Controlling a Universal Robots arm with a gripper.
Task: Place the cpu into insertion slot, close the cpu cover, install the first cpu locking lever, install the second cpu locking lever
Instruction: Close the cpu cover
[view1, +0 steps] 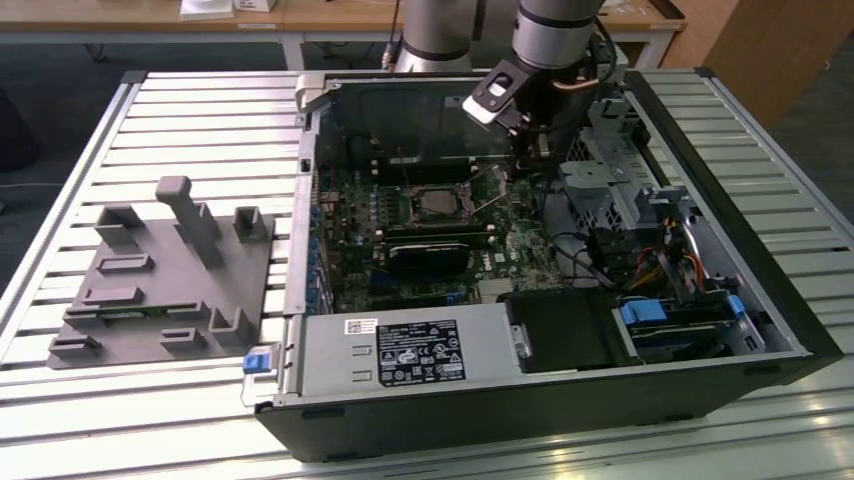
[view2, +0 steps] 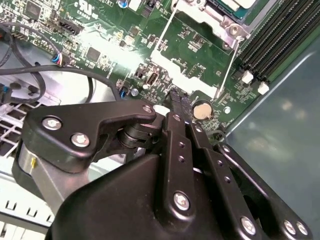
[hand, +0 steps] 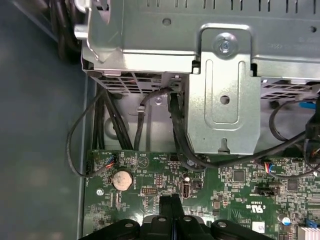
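The black metal gripper has its fingers pressed together with nothing between them. Its tips hang low over the green circuit board.

The cpu, a flat square chip with a pale silvery top, appears to be seated in the insertion slot, a small square socket with a thin metal rim. The cpu cover — a thin silvery metal frame — looks to stand open, swung up off it. I judge closing the cpu cover to be in hand.

The open cover's two thin side arms reach out from the socket, joined by a bar at their ends. The far arm lies off to one side of the fingertips. The cover's free edge is close to them, beside a round silver coin cell.

The socket lies beyond the fingertips and apart from them — the gripper is nearer the open cover's free edge. That cover calls for closed tips pushing its free edge over and down onto the cpu, and they could easily slip sideways.
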